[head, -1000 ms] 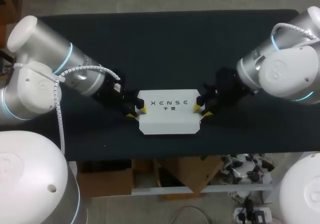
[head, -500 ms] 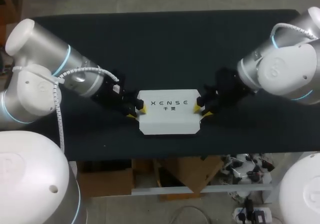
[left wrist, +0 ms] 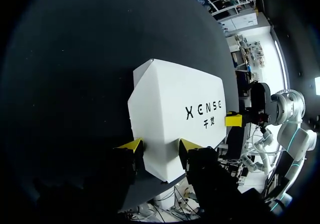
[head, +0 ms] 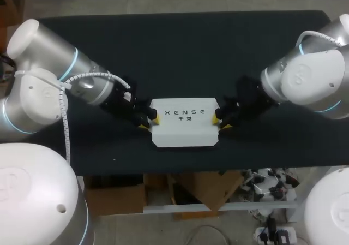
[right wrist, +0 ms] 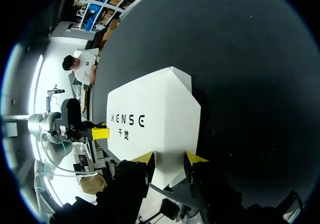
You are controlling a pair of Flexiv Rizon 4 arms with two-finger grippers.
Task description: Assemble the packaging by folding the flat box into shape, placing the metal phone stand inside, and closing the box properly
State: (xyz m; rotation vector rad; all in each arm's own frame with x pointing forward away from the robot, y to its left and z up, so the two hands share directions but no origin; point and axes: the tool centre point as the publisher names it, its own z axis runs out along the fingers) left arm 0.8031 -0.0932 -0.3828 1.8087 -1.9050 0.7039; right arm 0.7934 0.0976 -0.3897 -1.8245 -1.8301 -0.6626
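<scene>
A white box (head: 184,122) with dark print on its lid lies closed and folded into shape on the black table, its two ends blunt. My left gripper (head: 149,120) straddles the left end, one yellow tip on the lid and the other at the end side. In the left wrist view the box (left wrist: 175,114) fills the gap of that gripper (left wrist: 161,145). My right gripper (head: 221,119) holds the opposite end the same way. In the right wrist view the box (right wrist: 155,119) sits between the tips of that gripper (right wrist: 169,158). No metal phone stand shows in any view.
The black table (head: 174,48) stretches bare behind the box and to both sides of it. Its front edge runs just below the box. Both arms come in low from the sides.
The right arm's body has shifted slightly to the right. The box and both grippers stay where they were.
</scene>
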